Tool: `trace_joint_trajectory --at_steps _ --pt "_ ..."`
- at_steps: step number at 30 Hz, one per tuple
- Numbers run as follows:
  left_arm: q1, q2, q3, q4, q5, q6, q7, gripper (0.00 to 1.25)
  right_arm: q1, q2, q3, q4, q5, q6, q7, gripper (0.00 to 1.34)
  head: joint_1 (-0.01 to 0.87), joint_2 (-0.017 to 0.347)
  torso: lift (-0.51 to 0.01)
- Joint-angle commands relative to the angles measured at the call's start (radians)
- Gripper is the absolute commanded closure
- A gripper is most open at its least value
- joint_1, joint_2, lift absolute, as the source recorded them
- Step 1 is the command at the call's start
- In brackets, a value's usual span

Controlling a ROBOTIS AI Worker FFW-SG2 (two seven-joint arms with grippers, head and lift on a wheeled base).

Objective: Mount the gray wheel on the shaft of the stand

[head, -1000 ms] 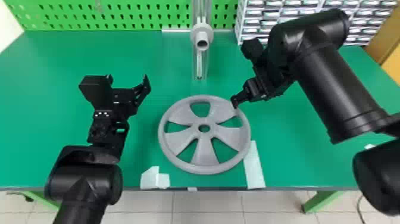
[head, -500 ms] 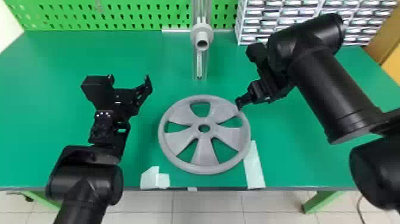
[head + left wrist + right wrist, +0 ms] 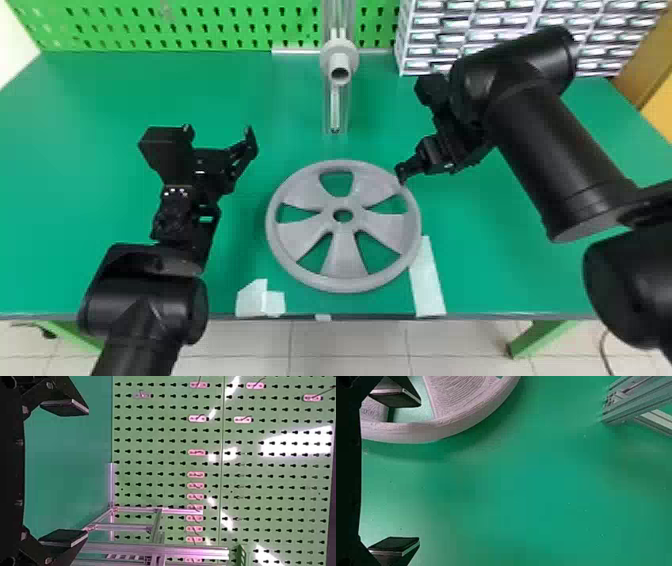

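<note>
We have the gray wheel [image 3: 343,257] lying flat on the green counter [image 3: 500,280], in front of the stand [image 3: 335,112] whose shaft [image 3: 340,62] points out toward us. We judge it a stiff, printed plastic piece: the right wrist view shows fine ridges across its face, which may give our pads some bite, though the smoother, rounded rim [image 3: 345,286] could let it roll in a loose pinch. For its breadth we expect a modest weight, yet enough leverage to sag or twist if only one side is held, and the thinner spokes look like the parts to spare from hard squeezing. Our right gripper [image 3: 419,471] has its fingers spread, one above the wheel near an opening and the other out over the counter; we cannot tell whether it touches. Our left gripper [image 3: 86,472] also has its fingers apart, just off the wheel's left side. We would take the rim at two opposite places, one finger through an opening between spokes and the other outside, closing firmly across the rim's thickness. That should keep the center hole [image 3: 343,215] free for the shaft and let both arms share the load as we tip the wheel upright.
</note>
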Motion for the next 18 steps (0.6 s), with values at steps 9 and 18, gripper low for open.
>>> trace_joint_trajectory --at_steps 9,18 --pt "-0.002 0.002 -0.004 0.0 -0.004 0.0 0.0 0.19 -0.005 0.014 -0.001 -0.002 0.008 -0.009 0.0 0.08 0.865 0.052 -0.101" --pt "-0.005 0.002 -0.006 -0.001 -0.004 0.0 0.0 0.19 -0.001 0.015 0.005 -0.002 0.009 -0.01 0.0 0.08 0.865 0.052 -0.101"
